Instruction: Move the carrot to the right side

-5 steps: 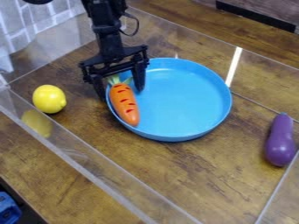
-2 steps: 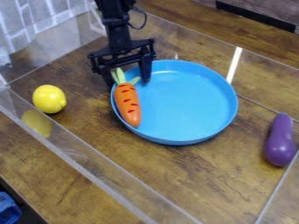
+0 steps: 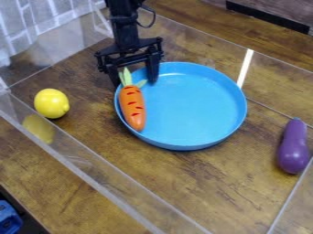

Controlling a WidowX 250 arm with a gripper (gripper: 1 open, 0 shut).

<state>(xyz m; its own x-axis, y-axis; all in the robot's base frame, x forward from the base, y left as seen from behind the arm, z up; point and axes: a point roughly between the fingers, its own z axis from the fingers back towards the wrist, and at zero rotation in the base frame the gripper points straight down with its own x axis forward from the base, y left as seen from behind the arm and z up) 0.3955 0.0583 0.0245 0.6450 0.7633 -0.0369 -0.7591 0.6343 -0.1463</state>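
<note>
A black robot gripper (image 3: 131,73) hangs from a dark arm that runs out of the top edge of the view, so the arm's upper part is cut off. Its two fingers are spread wide and point straight down, straddling the leafy end of a small orange toy carrot (image 3: 132,105) without visibly pinching it; whether a fingertip touches the leaves is hard to make out. The green top is in plain view between the fingers. The carrot lies flat in the left part of a round, shallow blue plastic plate (image 3: 208,114), close to the rim. Its long axis runs almost up and down in the view: leaves toward the gripper, pointed tip toward the viewer. The plate sits on a wooden table (image 3: 159,187). A round yellow lemon (image 3: 50,102) lies well left of the plate, and a purple eggplant (image 3: 292,146) lies to its right.
</note>
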